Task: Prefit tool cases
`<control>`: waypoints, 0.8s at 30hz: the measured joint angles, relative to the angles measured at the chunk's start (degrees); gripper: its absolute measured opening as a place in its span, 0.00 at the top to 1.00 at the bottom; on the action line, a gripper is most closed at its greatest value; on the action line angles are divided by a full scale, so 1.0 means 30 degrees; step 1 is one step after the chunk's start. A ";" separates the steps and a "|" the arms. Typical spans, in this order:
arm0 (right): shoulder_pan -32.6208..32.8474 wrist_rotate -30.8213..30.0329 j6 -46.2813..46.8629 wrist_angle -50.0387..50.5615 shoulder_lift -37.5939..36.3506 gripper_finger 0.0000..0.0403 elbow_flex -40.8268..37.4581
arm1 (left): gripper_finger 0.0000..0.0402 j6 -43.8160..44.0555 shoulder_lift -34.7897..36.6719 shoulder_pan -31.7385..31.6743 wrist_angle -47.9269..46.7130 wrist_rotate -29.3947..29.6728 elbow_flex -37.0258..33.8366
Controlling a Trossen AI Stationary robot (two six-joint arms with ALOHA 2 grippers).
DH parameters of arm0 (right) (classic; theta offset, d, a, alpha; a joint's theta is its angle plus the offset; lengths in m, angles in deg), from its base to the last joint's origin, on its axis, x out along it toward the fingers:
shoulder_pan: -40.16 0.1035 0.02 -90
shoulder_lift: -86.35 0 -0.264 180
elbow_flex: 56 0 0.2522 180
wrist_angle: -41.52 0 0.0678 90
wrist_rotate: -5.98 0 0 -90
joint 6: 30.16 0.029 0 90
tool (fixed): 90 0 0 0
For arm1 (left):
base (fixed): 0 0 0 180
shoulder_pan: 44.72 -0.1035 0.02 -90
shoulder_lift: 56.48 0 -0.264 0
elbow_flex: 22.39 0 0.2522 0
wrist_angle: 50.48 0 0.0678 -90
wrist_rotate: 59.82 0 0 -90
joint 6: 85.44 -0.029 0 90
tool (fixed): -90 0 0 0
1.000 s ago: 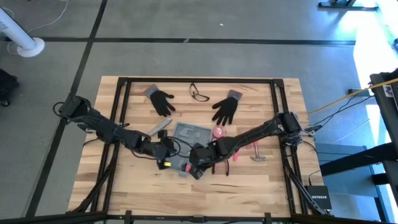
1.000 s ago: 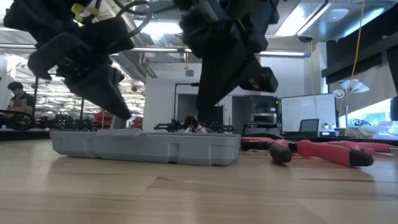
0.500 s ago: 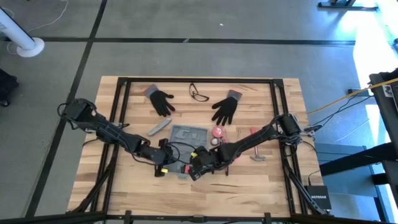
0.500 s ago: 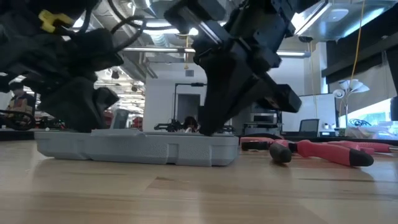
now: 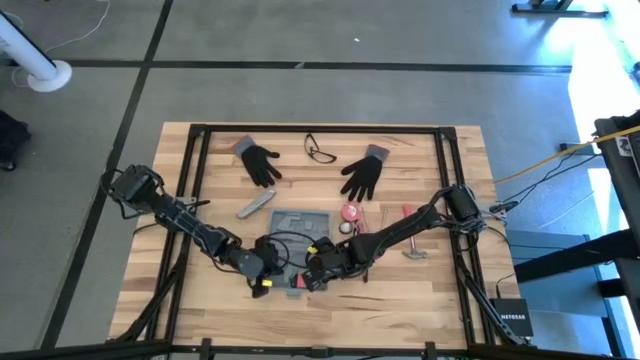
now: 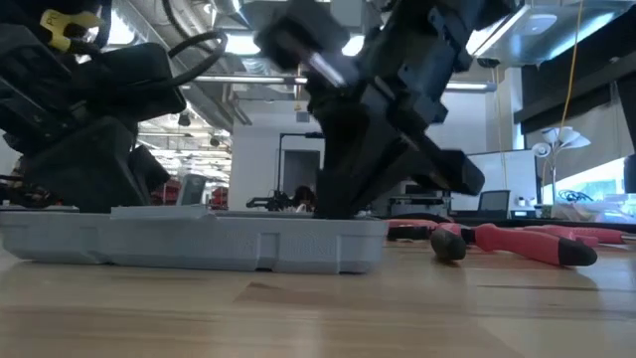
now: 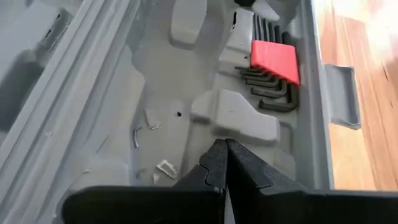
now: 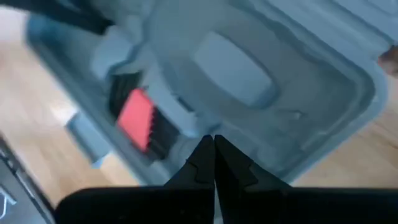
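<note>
Left gripper point(image 7: 221, 163) and right gripper point(image 8: 213, 155), both pressed together, empty, over open tool case point(image 5: 300, 228) at near-centre tabletop point(image 5: 420, 300). Hex keys point(image 7: 272, 78) seated; most recesses unfilled. Pliers point(image 6: 517, 242) lie outside, right.

Bright, even daylight fills the high view, with glare washing out the floor point(image 5: 600, 60) at the upper right beyond the table point(image 5: 420, 300). The low view is backlit by ceiling lights point(image 6: 487, 30); the arms blur. The right wrist view is soft.
</note>
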 joint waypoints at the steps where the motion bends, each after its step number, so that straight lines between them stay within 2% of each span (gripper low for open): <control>1: 0.0000 0.0003 0.0142 -0.0443 0.0140 1.00 0.0000 | 1.00 0.0084 -0.0029 0.0019 -0.0025 0.0045 0.0004; 11: 0.0563 0.0521 0.1272 -0.0968 0.0222 1.00 0.0104 | 1.00 0.1523 -0.0058 -0.0003 -0.0117 0.1170 -0.0019; 24: 0.0612 -0.1317 0.1827 -0.0829 0.0437 1.00 0.0195 | 1.00 0.1589 -0.0076 0.0152 0.0156 0.1409 -0.0047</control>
